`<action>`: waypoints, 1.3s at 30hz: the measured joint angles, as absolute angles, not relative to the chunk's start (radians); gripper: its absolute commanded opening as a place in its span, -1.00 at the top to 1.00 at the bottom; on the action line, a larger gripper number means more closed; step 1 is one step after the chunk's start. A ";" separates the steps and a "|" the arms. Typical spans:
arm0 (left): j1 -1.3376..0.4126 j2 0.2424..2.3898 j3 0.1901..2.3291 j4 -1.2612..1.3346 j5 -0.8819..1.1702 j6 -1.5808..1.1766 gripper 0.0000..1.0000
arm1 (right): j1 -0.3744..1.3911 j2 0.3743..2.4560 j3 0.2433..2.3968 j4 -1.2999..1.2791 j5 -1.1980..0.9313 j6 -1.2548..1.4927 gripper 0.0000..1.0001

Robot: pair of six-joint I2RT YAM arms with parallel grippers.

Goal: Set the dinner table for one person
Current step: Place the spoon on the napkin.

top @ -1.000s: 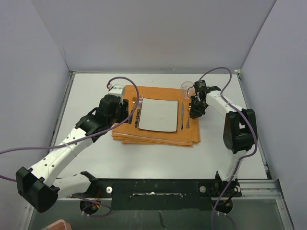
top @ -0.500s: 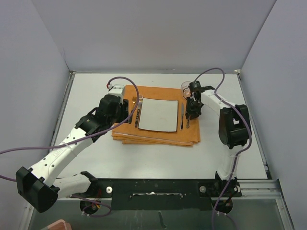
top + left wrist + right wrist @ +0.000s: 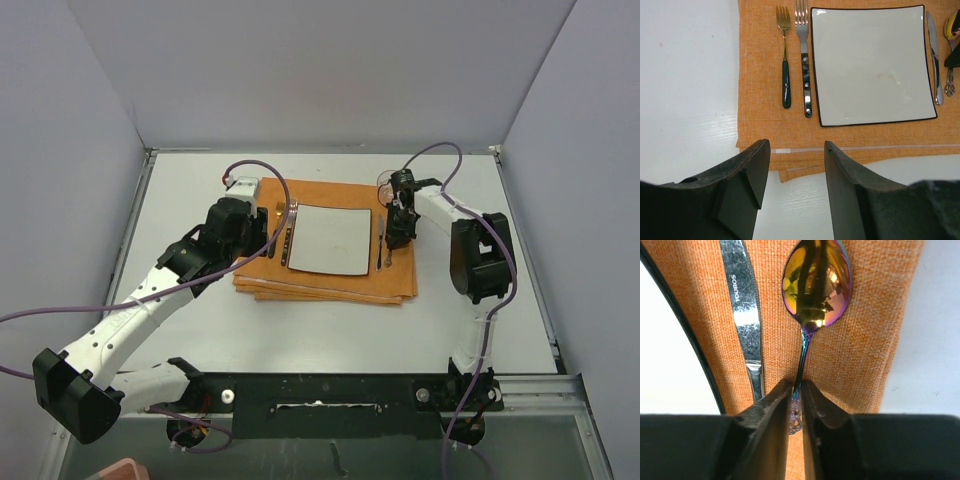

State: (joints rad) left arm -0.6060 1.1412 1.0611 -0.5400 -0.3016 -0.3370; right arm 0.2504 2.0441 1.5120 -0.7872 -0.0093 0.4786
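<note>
On the off-white dinner table [image 3: 200, 330] lies an orange mat [image 3: 330, 285] with a square white plate [image 3: 328, 240] on it. Two forks [image 3: 785, 75] [image 3: 804, 75] lie left of the plate, and a knife [image 3: 742, 305] lies right of it. Beside the knife an iridescent spoon [image 3: 816, 285] lies flat on the mat. My right gripper [image 3: 796, 387] is shut on the ornate end of the spoon's handle, low over the mat. The left gripper [image 3: 797, 150] hovers open and empty at the mat's left edge.
A clear glass [image 3: 385, 182] stands just behind my right gripper at the mat's far right corner. Grey walls enclose the table on three sides. Both arm bases sit on a black rail [image 3: 330, 392] at the near edge.
My right gripper has shifted slightly left toward the knife, staying on the spoon's handle. The left arm has not moved.
</note>
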 measured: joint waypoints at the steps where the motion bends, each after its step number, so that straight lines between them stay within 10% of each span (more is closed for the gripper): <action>1: -0.606 1.141 1.061 -0.540 -0.302 -0.337 0.08 | 0.250 2.045 1.514 -0.787 -0.008 0.478 0.85; 33: -0.606 1.141 1.061 -0.542 -0.302 -0.332 0.08 | 0.291 2.049 1.513 -0.773 0.036 0.469 1.00; 39: -0.606 1.141 1.061 -0.542 -0.302 -0.331 0.08 | 0.301 2.049 1.515 -0.774 0.045 0.473 0.28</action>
State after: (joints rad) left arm -0.6060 1.1408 1.0611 -0.5419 -0.3016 -0.3305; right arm 0.3008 2.0495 1.5146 -0.7742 0.0452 0.4728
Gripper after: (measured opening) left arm 0.458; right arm 0.188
